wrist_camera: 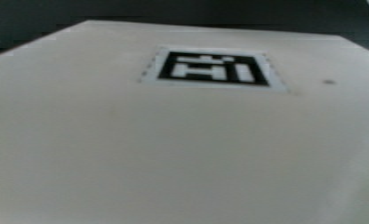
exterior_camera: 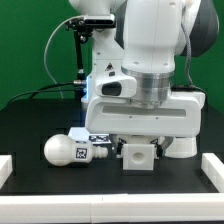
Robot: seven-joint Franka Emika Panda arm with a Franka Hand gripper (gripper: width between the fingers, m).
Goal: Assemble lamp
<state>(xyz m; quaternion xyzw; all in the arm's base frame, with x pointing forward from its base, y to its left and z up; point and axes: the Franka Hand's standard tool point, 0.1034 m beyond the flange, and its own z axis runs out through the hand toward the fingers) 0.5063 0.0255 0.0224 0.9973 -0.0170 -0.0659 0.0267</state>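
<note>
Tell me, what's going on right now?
Gripper down at base block, mostly open, still moving or not unclear. Bulb lying on table, on the exterior view's left of the block. Nothing seen blocking.

Looking very much like a robotics research lab, not a home or a shop. Finding a white Franka arm (exterior_camera: 150,50) looming over a matte black counter (exterior_camera: 30,135), fenced in by low white rails (exterior_camera: 214,166). Backing everything with a plain green backdrop (exterior_camera: 30,50). Keeping a black camera (exterior_camera: 92,20) on a stand at the rear. Showing printed black-and-white square tags: one (exterior_camera: 84,152) on a white lamp bulb (exterior_camera: 58,150) lying on the counter, another (wrist_camera: 216,69) sitting on a bare white plastic face (wrist_camera: 163,160) filling the wrist view.
</note>
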